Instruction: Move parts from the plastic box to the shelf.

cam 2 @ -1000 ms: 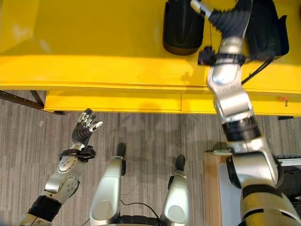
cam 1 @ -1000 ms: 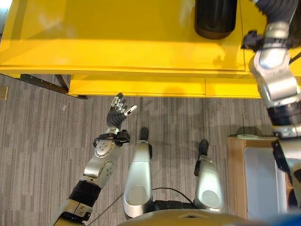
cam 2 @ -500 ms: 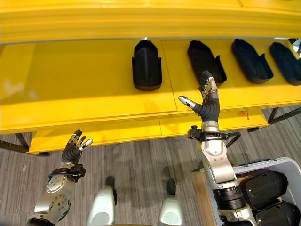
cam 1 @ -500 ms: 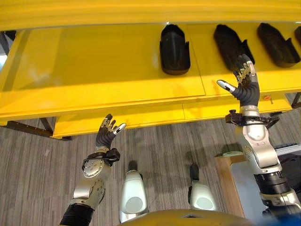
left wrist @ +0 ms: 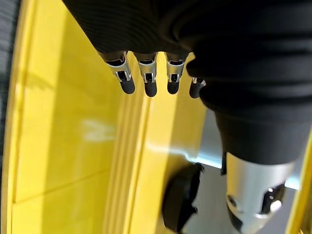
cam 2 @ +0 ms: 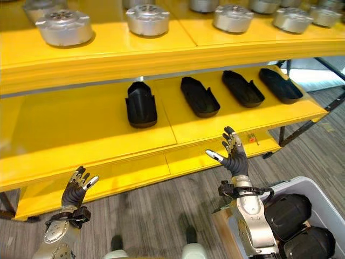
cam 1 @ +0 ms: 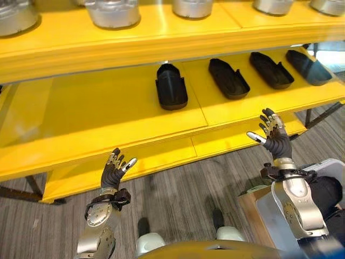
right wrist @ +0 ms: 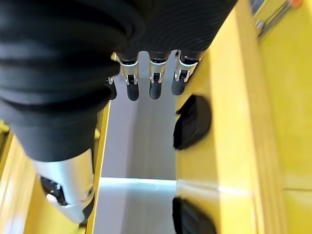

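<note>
Several black shoe-shaped parts lie in a row on the yellow shelf's middle tier (cam 2: 81, 135), the leftmost part (cam 2: 141, 105) beside another (cam 2: 199, 96). More black parts (cam 2: 288, 213) fill the grey plastic box (cam 2: 318, 181) at the lower right. My right hand (cam 2: 233, 154) is raised in front of the shelf's edge, open and empty, above the box. Out at the lower left my left hand (cam 2: 75, 191) is also open and holds nothing. The right wrist view shows straight fingers (right wrist: 155, 83) with a black part (right wrist: 192, 122) past them. In the left wrist view, straight fingers (left wrist: 146, 80) point at the yellow shelf.
Round silver parts (cam 2: 63, 27) stand on the upper tier. The middle tier's left half is bare yellow board. A lower yellow board (cam 1: 135, 167) juts out below it. The box rests on a wooden stand (cam 2: 223, 216). Grey plank floor (cam 2: 151, 216) lies underneath.
The camera has tilted up, bringing the upper tier into view. My right hand has drawn back from over the middle tier to in front of its edge. The left hand stays raised.
</note>
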`<state>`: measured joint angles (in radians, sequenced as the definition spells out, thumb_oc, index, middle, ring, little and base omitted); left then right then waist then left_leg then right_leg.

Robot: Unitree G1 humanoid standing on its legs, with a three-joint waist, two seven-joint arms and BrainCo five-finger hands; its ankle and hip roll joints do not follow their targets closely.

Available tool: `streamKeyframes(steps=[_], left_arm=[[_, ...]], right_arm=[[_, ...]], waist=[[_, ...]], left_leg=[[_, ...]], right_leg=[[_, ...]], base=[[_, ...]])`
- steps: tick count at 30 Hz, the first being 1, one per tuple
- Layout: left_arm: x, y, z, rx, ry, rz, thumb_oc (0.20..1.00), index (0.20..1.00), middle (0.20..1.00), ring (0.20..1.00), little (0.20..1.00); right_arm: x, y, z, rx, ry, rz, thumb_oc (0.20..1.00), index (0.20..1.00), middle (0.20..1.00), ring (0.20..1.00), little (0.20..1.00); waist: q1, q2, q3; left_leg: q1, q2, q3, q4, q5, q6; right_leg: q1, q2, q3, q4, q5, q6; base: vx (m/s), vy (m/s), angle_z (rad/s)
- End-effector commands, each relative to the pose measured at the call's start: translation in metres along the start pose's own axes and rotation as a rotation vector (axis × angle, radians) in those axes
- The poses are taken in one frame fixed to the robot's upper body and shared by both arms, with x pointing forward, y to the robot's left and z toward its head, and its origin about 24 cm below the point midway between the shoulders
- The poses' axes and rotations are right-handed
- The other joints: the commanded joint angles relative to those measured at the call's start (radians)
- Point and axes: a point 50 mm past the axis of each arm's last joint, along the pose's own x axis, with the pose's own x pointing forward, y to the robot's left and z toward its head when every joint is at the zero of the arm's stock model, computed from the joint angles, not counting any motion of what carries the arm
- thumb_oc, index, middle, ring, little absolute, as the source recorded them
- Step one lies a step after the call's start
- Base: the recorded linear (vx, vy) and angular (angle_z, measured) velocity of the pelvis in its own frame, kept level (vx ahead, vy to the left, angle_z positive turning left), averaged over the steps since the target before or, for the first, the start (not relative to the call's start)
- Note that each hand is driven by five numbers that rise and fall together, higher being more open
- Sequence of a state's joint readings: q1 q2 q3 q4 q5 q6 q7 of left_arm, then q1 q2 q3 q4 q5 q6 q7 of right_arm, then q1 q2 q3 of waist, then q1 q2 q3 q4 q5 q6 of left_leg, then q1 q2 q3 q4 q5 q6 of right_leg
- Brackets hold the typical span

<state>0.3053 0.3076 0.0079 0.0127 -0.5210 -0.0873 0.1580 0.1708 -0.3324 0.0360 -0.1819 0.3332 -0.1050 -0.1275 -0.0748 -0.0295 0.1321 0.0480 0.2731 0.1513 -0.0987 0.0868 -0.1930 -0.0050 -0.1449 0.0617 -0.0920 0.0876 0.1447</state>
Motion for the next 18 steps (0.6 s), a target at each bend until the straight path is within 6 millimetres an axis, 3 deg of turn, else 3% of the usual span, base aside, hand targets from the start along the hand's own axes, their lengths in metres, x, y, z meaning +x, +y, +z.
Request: streamKeyframes(steps=[1, 5, 11, 15, 18], left_arm=[[0.004, -0.005, 0.021, 0.039, -0.129, -0.033, 1.0, 1.0, 1.0, 1.0, 1.0], [0.003, -0.004, 0.023, 0.049, -0.146, -0.028, 1.0, 1.0, 1.0, 1.0, 1.0], [0.002, -0.003, 0.023, 0.039, -0.146, -0.017, 1.0, 1.0, 1.0, 1.0, 1.0], [0.001, -0.001, 0.026, 0.005, -0.169, 0.019, 1.0, 1.0, 1.0, 1.0, 1.0], [0.003, -0.004, 0.027, -0.021, -0.175, 0.019, 1.0, 1.0, 1.0, 1.0, 1.0]], right_arm=[[0.0, -0.009, 0.029, 0.085, -0.159, -0.041, 1.0, 1.0, 1.0, 1.0, 1.0], [-0.013, -0.016, 0.016, 0.1, -0.095, -0.066, 1.0, 1.0, 1.0, 1.0, 1.0], [-0.015, -0.02, 0.013, 0.075, -0.082, -0.092, 1.0, 1.0, 1.0, 1.0, 1.0], [-0.006, -0.022, 0.022, 0.025, -0.134, -0.101, 1.0, 1.0, 1.0, 1.0, 1.0], [-0.001, -0.027, 0.03, -0.013, -0.174, -0.111, 1.0, 1.0, 1.0, 1.0, 1.0]], waist=[[-0.017, 0.034, -0.038], [-0.037, 0.052, -0.045], [-0.053, 0.08, -0.032], [-0.061, 0.101, -0.007], [-0.063, 0.111, 0.01]], left_leg=[[-0.052, 0.023, -0.019, 0.011, 0.039, 0.046], [-0.043, 0.038, -0.015, 0.011, 0.043, 0.04], [-0.033, 0.042, -0.019, 0.016, 0.047, 0.042], [-0.028, 0.067, -0.008, 0.021, 0.067, 0.044], [-0.04, 0.1, -0.008, 0.02, 0.114, 0.033]], right_leg=[[-0.025, -0.069, -0.021, 0.092, -0.081, 0.04], [-0.019, -0.056, -0.017, 0.095, -0.097, 0.031], [-0.043, -0.042, 0.016, 0.165, -0.133, 0.019], [-0.106, 0.002, 0.059, 0.282, -0.191, -0.004], [-0.152, 0.039, 0.067, 0.366, -0.234, -0.03]], base=[[0.0, -0.014, -0.11], [0.0, -0.014, -0.02], [-0.01, -0.003, 0.0], [-0.06, -0.084, -0.14], [-0.09, -0.179, -0.26]])
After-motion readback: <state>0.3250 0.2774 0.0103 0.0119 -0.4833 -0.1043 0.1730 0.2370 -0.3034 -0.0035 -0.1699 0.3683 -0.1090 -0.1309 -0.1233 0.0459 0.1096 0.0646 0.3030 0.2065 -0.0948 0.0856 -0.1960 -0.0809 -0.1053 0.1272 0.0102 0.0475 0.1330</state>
